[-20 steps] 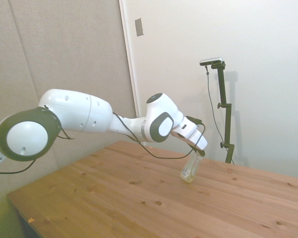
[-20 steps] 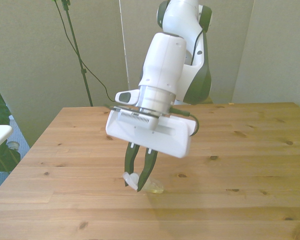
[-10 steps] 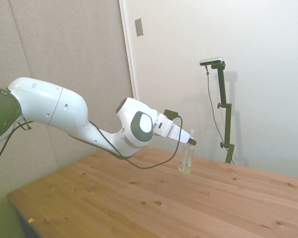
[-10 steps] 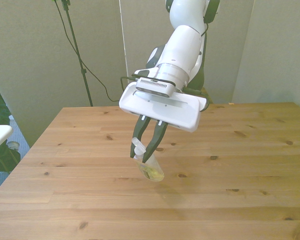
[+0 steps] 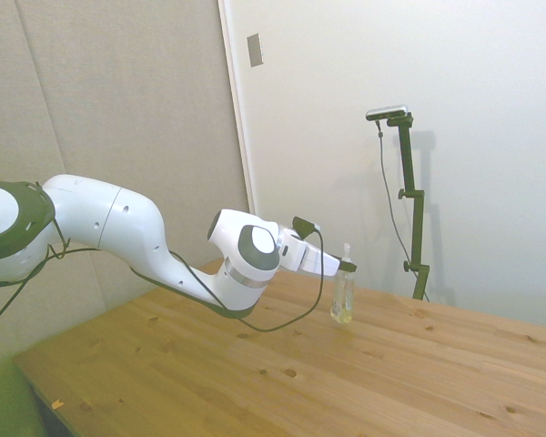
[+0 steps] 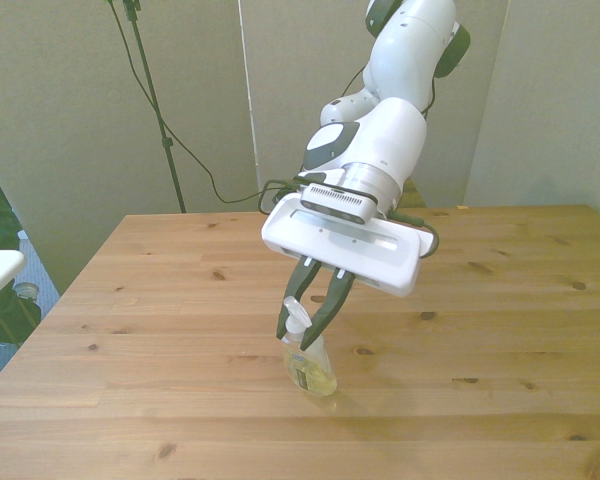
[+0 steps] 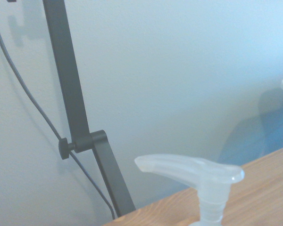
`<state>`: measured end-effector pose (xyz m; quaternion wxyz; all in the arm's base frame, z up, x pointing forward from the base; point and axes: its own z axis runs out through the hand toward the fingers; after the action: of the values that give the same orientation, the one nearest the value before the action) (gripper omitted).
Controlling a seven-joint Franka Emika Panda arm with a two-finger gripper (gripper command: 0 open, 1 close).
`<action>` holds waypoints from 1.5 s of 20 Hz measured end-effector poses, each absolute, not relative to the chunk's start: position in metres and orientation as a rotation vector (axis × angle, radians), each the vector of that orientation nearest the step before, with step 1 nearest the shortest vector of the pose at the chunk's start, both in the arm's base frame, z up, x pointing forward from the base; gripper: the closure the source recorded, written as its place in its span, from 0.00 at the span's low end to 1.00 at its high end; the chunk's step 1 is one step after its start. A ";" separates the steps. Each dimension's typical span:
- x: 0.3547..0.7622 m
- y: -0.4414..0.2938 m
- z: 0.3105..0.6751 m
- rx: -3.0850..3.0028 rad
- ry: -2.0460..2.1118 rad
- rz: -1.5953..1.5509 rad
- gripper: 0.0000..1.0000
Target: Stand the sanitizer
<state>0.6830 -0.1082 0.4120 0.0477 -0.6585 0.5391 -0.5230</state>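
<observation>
The sanitizer point(image 5: 343, 298) is a slim clear bottle of pale yellow gel with a clear pump top. It is held nearly upright with its base above the wooden table point(image 5: 255, 382). In the front view the sanitizer point(image 6: 314, 368) leans slightly toward the front view's left. My gripper point(image 6: 298, 338) reaches in almost level and is shut on the sanitizer's neck just below the pump; in the side view the gripper point(image 5: 346, 267) sits at the bottle's top. In the wrist view only the clear pump nozzle point(image 7: 193, 172) shows, close up.
The wooden table point(image 6: 130, 300) spreads wide around the bottle on every side. A pale wall stands behind the table's far edge in the side view.
The bottle has swung from tilted and lifted to nearly upright with its base still above the table. The wrist has risen slightly and levelled out, still holding the neck.
</observation>
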 end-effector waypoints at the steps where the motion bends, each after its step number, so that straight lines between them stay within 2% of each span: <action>1: 0.686 -0.105 0.412 -1.998 1.642 -1.603 1.00; 15: 0.704 -0.090 0.390 -1.931 1.638 -1.687 1.00; 16: 0.704 -0.090 0.389 -1.934 1.637 -1.686 0.00; 30: 0.700 -0.094 0.386 -1.955 1.639 -1.681 0.00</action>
<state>0.7002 -0.0936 0.3860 0.0431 -0.6394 0.5359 -0.5497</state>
